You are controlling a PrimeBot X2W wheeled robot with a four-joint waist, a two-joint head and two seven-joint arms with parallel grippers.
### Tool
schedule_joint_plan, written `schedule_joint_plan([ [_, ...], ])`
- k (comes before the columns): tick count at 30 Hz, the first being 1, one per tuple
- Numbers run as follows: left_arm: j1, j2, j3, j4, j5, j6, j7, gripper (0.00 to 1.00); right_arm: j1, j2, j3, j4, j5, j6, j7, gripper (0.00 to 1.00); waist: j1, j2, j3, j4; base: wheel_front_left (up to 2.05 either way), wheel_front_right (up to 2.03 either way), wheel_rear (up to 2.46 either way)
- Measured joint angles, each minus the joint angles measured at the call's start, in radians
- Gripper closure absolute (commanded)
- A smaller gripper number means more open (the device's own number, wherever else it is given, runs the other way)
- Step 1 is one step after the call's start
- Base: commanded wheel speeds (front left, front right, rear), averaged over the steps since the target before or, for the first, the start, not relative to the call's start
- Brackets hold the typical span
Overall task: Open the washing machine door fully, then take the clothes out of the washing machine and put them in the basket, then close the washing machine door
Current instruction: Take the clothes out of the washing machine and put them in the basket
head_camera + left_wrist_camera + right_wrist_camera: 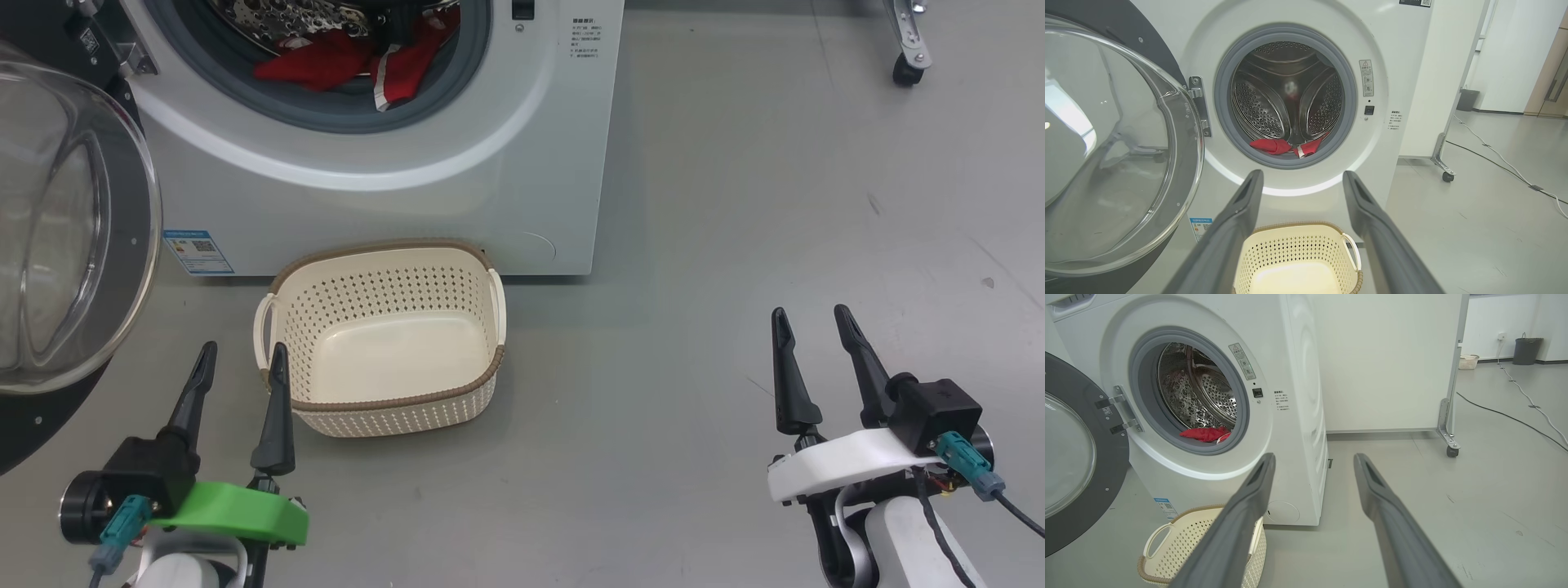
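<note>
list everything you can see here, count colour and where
washing machine: 1, white, behind basket
washing machine door: 1, black rim, clear glass, open at left
clothes: 1 heap, red and white, inside machine
basket: 1, cream, brown rim, before machine
label: 1, blue, machine's lower front
wheeled panel: 1, white, right of machine
bin: 1, dark, far wall
left gripper: 1, dark fingers, open, beside basket
right gripper: 1, dark fingers, open, right of basket
</note>
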Motion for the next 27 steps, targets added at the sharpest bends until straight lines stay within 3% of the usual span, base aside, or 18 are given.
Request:
schedule_joint_plan([
  [27,0.003,0.0,-0.02,-0.023,-0.012,-0.015,0.0,0.0,0.0,0.005,-0.005,-0.001,0.0,0.001,0.0,0.0,0.0,0.0,0.007,-0.001,0.07,-0.07,0.0],
])
